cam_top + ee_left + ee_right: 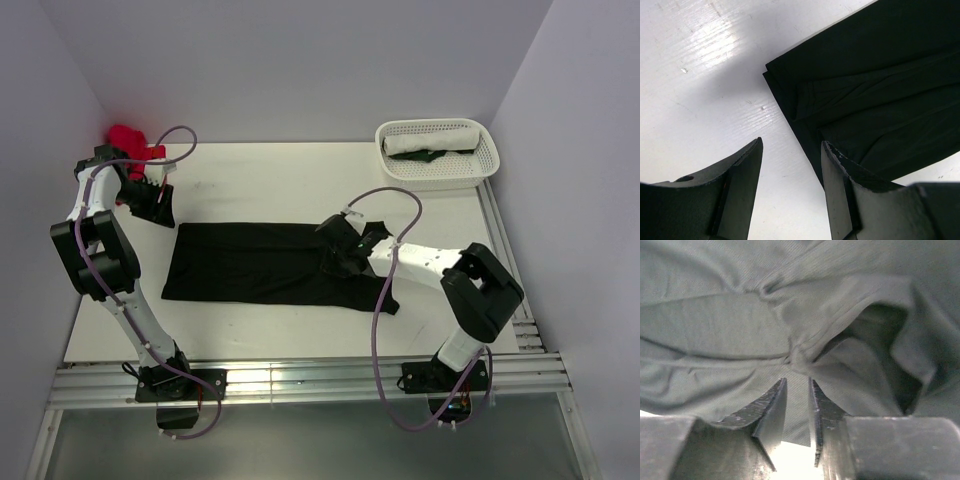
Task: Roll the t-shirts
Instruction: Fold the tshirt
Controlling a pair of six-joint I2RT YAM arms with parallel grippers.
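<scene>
A black t-shirt (pixel 260 262) lies folded into a long strip across the table. My right gripper (pixel 342 254) is at its rumpled right end, low over the cloth. In the right wrist view the right gripper (pixel 797 380) has its jaws a narrow gap apart, with a flap of the black t-shirt (pixel 740 315) lying between them and creases gathering just past the tips. My left gripper (pixel 158 205) hovers off the strip's far left corner. In the left wrist view the left gripper (pixel 792 141) is open over bare table, beside the black t-shirt (pixel 880 75).
A red t-shirt (pixel 130 138) is bunched in the back left corner behind the left arm. A white perforated basket (pixel 488 165) at the back right holds a rolled white t-shirt (pixel 435 140) and a dark green one (pixel 425 156). Walls close in on three sides.
</scene>
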